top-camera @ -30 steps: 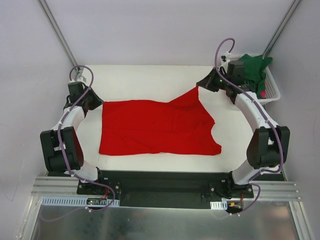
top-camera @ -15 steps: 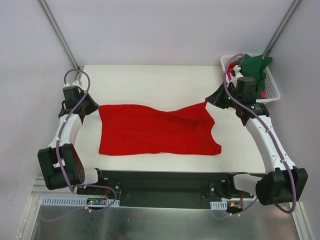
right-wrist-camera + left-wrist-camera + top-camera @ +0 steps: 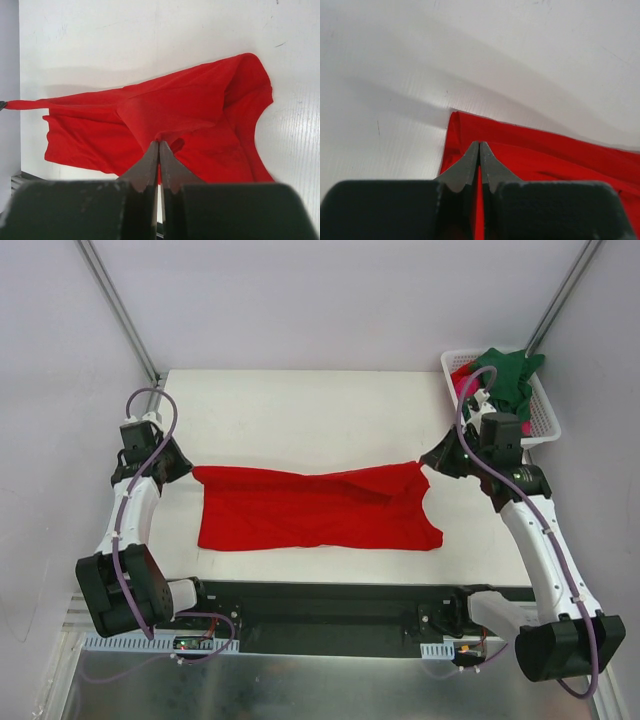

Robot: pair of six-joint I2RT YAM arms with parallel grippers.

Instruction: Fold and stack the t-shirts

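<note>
The bright red t-shirt (image 3: 315,510) lies spread across the middle of the white table, its far edge lifted and folded toward the near edge. My left gripper (image 3: 186,469) is shut on the shirt's far left corner (image 3: 470,132). My right gripper (image 3: 428,461) is shut on the shirt's far right corner (image 3: 165,112), holding it well above the table. The dark green t-shirt (image 3: 510,380) and the magenta-pink t-shirt (image 3: 462,383) lie bunched in the basket at the back right.
The white slotted basket (image 3: 546,420) stands at the table's back right corner, close behind my right arm. The white table (image 3: 300,410) has bare surface beyond the red shirt. A black rail runs along the near edge.
Both grippers have drawn the red shirt's far edge toward the near side, so the shirt looks narrower front to back. The raised right corner has stayed at about the same height.
</note>
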